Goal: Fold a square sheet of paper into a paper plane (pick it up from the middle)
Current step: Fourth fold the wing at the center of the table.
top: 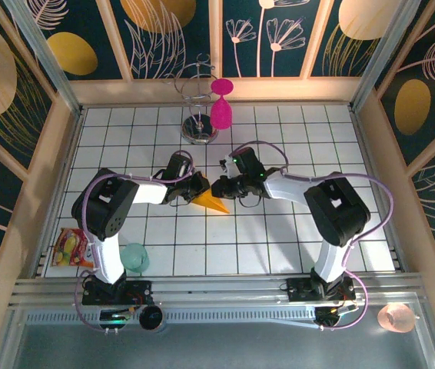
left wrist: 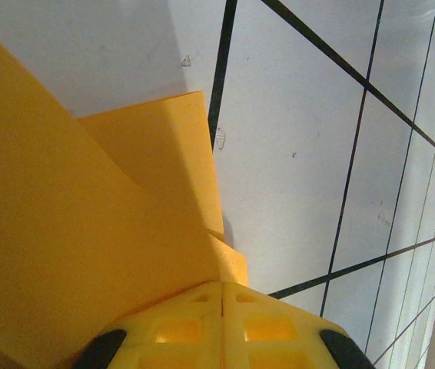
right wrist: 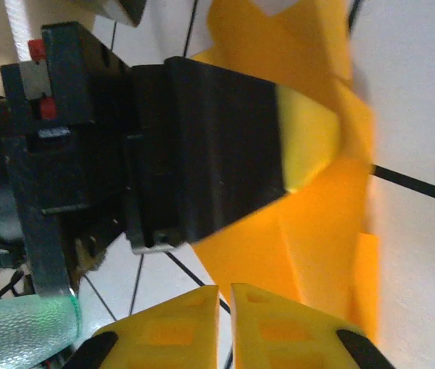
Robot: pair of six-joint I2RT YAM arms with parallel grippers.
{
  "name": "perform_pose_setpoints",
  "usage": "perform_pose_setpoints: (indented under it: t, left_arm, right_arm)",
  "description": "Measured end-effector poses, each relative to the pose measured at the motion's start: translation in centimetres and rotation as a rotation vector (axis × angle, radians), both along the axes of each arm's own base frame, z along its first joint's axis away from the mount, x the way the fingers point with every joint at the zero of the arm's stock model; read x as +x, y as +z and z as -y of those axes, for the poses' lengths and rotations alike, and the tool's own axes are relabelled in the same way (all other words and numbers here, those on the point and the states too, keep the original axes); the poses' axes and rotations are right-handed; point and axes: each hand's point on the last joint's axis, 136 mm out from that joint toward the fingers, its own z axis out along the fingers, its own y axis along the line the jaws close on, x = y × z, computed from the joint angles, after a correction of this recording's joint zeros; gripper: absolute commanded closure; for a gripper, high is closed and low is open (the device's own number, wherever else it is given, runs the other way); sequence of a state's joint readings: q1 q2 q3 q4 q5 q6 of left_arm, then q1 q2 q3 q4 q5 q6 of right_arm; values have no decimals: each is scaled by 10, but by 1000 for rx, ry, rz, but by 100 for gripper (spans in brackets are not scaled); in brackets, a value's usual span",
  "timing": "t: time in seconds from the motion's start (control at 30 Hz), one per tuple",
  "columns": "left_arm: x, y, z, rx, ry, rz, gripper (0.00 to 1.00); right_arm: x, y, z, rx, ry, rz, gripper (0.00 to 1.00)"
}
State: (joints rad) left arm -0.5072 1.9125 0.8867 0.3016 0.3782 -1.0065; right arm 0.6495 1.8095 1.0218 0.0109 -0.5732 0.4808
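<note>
LEFT: left pincer clenched on thin orange-yellow paper sheet | RIGHT: right pincer slightly open just beside left, grip unconfirmed | RISK: possible tear between pincers from opposing pulls

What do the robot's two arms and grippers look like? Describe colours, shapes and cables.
Both arms pair white links with bulky black joint housings: the left arm and the right arm. A thin purple cable loops along each. The left gripper and right gripper have black bodies; their fingers are yellow with square recesses.
</note>
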Motion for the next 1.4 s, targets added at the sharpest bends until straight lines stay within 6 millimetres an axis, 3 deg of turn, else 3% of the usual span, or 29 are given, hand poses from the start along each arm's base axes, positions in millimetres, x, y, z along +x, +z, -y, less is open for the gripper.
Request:
perform_pose_setpoints:
  t: [0.33, 0.77, 1.4]
  left_arm:
    - [0, 0, 0, -1, -5, 2, 93]
    - [-1, 0, 0, 4, -6, 3, 93]
    - [0, -1, -1, 26, -5, 9, 93]
  right_arm:
    - [-6, -41, -3, -58, 34, -96, 92]
    - [-8, -48, -1, -74, 39, -101, 93]
    - [-28, -54, 23, -118, 36, -103, 94]
